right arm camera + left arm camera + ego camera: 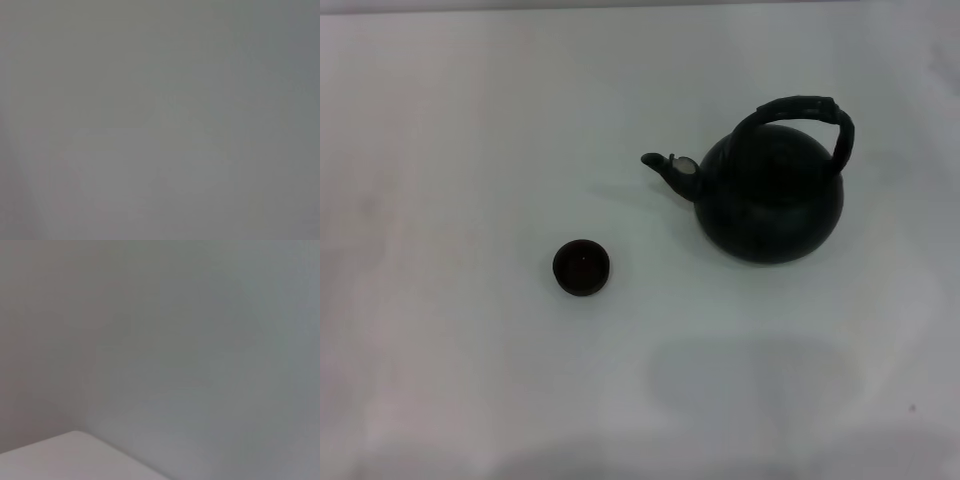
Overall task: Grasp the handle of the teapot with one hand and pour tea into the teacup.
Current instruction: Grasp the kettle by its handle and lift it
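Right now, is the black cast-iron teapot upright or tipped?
Upright: the round black cast-iron teapot sits flat on the white table, arched handle on top.

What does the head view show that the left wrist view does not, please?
Only the head view shows the teapot with its arched handle, spout pointing toward the robot's left, and the teacup standing apart from it, nearer the robot. Only the left wrist view shows a pale corner edge against a blank grey surface. Both share a plain light background, and neither shows a hand.

Bright, washed-out table (470,380), soft shadow below teapot (770,195), wrist views featureless blur.
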Action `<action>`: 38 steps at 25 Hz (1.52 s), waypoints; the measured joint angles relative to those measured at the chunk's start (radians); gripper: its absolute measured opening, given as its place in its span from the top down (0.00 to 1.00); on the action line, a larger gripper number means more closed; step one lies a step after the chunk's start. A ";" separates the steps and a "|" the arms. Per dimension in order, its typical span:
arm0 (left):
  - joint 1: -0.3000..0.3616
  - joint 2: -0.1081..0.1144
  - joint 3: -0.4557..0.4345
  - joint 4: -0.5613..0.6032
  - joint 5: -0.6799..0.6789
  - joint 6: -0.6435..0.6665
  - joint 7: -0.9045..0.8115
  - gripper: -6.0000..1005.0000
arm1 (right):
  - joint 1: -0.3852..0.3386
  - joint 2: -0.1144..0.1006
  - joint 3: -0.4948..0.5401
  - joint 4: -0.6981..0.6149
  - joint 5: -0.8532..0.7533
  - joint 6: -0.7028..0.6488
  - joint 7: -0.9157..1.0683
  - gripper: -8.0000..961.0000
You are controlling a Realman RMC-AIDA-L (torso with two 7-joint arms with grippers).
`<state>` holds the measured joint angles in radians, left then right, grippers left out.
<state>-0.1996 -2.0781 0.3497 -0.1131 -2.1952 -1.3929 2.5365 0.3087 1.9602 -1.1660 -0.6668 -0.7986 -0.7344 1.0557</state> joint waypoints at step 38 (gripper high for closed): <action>-0.113 0.004 0.000 0.120 -0.094 0.239 0.002 0.11 | -0.103 0.057 -0.096 -0.827 -1.446 -0.634 1.551 0.10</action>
<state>-0.3127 -2.0739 0.3497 0.0066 -2.2887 -1.1534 2.5380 0.2052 2.0175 -1.2617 -1.4943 -2.2450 -1.3687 2.6066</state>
